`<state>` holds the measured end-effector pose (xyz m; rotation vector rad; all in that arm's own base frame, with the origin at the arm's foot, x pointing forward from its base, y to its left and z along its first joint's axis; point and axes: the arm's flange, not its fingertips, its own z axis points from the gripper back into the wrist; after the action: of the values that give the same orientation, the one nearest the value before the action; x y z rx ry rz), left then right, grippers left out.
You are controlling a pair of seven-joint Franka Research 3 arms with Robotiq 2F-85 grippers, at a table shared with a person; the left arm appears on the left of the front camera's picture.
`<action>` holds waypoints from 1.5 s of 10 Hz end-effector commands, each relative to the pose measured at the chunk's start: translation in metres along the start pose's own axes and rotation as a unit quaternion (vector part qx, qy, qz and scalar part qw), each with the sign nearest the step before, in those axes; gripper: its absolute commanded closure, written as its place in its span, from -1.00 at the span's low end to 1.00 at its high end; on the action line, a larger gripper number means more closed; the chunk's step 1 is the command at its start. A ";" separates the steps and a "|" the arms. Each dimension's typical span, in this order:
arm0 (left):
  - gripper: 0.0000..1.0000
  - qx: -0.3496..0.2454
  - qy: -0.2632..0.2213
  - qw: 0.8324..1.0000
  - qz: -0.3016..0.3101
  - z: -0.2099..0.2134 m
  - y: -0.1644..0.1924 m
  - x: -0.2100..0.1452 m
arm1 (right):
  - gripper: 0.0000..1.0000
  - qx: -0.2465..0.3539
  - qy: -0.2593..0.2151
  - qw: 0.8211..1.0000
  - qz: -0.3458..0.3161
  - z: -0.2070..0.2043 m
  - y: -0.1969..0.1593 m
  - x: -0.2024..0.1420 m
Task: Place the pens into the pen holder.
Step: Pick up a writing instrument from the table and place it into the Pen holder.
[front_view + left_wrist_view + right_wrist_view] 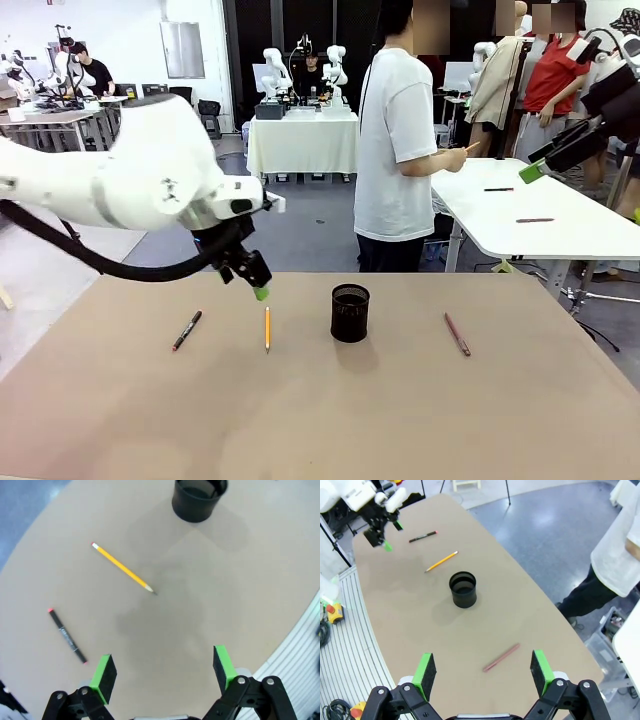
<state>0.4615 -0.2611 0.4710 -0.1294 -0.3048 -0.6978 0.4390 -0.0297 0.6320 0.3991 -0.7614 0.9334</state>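
Three pens lie on the brown table (320,420): a black one with red ends (187,330), a yellow pencil-like one (267,328) and a reddish-brown one (457,334). The black mesh pen holder (350,312) stands upright between the yellow and brown pens. My left gripper (256,288) hovers open well above the far end of the yellow pen; its wrist view shows the yellow pen (123,568), the black pen (67,636) and the holder (199,497) beyond its open gripper (164,672). My right gripper (533,170) is raised high at the right, open (482,672), above the brown pen (501,657) and the holder (463,589).
A person in a white T-shirt (400,150) stands at the table's far edge, turned towards a white table (540,215) at the right. The brown table's rounded edge (530,580) drops to a blue-grey floor.
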 end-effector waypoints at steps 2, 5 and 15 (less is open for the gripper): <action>-1.00 0.008 0.043 0.994 0.099 -0.030 0.002 0.047 | -1.00 0.001 -0.003 1.000 0.001 0.001 -0.001 0.001; -1.00 0.047 0.065 0.984 0.159 -0.081 0.011 0.071 | -1.00 0.001 -0.003 1.000 0.001 0.001 -0.001 0.001; -1.00 0.106 0.098 0.967 0.210 -0.149 0.028 0.083 | -1.00 0.001 -0.003 1.000 0.001 0.001 -0.001 0.001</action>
<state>0.5775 -0.3281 0.3561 0.0665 -0.1551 -0.2463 0.4390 -0.0298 0.6320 0.3988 -0.7613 0.9330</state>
